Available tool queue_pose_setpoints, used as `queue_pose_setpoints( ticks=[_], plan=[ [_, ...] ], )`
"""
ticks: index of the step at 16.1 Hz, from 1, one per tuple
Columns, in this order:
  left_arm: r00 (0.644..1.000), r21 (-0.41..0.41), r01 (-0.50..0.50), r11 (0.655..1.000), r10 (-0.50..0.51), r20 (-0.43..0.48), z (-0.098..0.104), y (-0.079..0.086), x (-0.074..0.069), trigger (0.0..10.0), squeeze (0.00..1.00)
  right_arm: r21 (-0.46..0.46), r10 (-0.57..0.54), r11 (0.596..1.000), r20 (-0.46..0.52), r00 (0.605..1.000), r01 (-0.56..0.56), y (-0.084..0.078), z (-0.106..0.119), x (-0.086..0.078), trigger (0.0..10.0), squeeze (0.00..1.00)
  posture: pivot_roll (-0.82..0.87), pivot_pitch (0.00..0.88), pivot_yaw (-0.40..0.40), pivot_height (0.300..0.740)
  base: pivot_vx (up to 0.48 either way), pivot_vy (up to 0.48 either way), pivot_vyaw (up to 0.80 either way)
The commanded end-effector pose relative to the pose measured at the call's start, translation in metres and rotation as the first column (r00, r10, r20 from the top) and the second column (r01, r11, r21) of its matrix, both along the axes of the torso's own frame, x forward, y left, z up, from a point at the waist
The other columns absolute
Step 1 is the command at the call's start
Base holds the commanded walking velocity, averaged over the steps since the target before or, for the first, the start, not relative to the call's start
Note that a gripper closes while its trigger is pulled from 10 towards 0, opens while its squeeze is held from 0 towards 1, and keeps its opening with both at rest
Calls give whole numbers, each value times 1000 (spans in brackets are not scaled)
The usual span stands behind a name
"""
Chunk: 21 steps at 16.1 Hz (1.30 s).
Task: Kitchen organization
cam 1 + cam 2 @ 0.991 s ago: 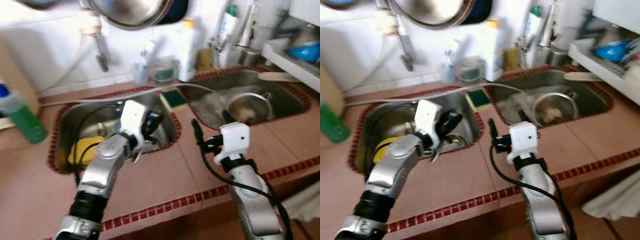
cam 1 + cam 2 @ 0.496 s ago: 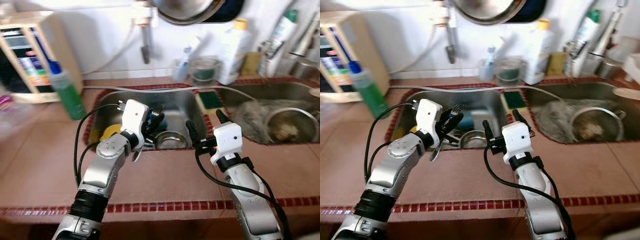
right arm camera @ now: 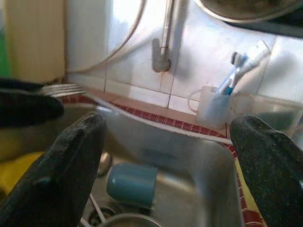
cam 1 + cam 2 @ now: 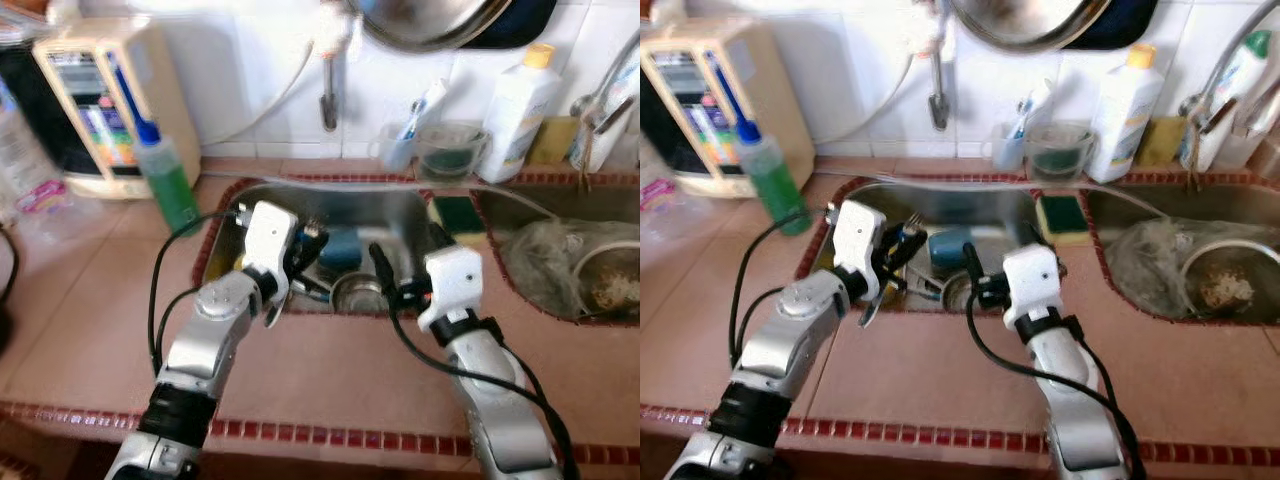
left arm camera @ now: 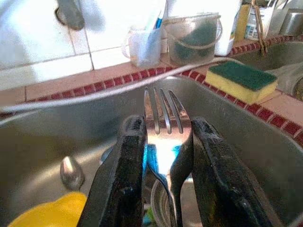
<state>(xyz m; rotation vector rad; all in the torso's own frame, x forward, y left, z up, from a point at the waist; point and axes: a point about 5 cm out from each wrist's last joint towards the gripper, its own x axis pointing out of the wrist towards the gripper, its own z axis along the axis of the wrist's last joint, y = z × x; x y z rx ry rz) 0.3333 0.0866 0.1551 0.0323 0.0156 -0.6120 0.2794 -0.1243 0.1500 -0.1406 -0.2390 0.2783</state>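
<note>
Terracotta-tiled worktop (image 4: pixel 90 300), red-tile-edged steel sink basin (image 4: pixel 985 215) – white tiled wall behind | left pincer (image 5: pixel 165 156) clamped on silver metal fork (image 5: pixel 163 120) over basin | right pincer (image 3: pixel 165 170) apart – above basin

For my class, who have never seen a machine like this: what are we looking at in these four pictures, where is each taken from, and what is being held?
This is a walking robot with two silver arms at a tiled kitchen counter. Two pictures come from cameras in its head, looking down; the other two come from a camera on each wrist, looking along that hand's two black fingers.

The left hand is closed on a metal fork, held above the left sink. The right hand is open and holds nothing, poised at that sink's front edge.

In the sink lie a blue cup, a spoon and something yellow. Around it stand a green bottle, a sponge, a white bottle and a cup of toothbrushes.
</note>
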Motion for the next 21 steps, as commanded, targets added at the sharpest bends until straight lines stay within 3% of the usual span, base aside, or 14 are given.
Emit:
queue_pose_setpoints(
  ticks=[1, 6, 8, 11, 14, 17, 21],
  plan=[
    [1000, 11, 10, 1000, -10, 7, 3, -1, 1, 10000, 0, -4, -5, 1000, -4, 1000, 5, -3, 2, 0, 10000, 0, -297, 15, 85, 740, 0, 0, 0],
    [999, 79, 52, 996, -51, -9, 4, -20, 14, 10000, 0, 31, 86, 996, -57, 995, -84, 10, -2, -6, 10000, 0, -294, 33, 91, 740, 0, 0, 0],
    [997, 63, 70, 996, -69, -17, 16, -26, 25, 10000, 0, 18, 178, 984, -84, 980, -177, 15, -2, -13, 10000, 0, -295, 66, 93, 740, 0, 0, 0],
    [989, 140, 116, 983, -127, 69, 47, -30, 46, 10000, 0, 65, 314, 949, -124, 941, -308, 16, 4, -32, 10000, 0, -305, 141, 114, 740, 0, 0, 0],
    [984, 192, 143, 971, -161, 82, 55, -32, 55, 10000, 0, 109, 308, 950, -149, 940, -294, 13, 9, -47, 10000, 0, -325, 224, 136, 740, 0, 0, 0],
    [972, 256, 201, 946, -224, 67, 49, -36, 57, 10000, 0, 182, 285, 950, -181, 941, -253, 11, 18, -71, 10000, 0, -336, 313, 155, 740, 0, 0, 0],
    [967, 291, 205, 935, -240, 90, 55, -32, 61, 10000, 0, 241, 271, 946, -230, 934, -215, 9, 19, -96, 10000, 0, -324, 354, 158, 740, 0, 0, 0]
  ],
)
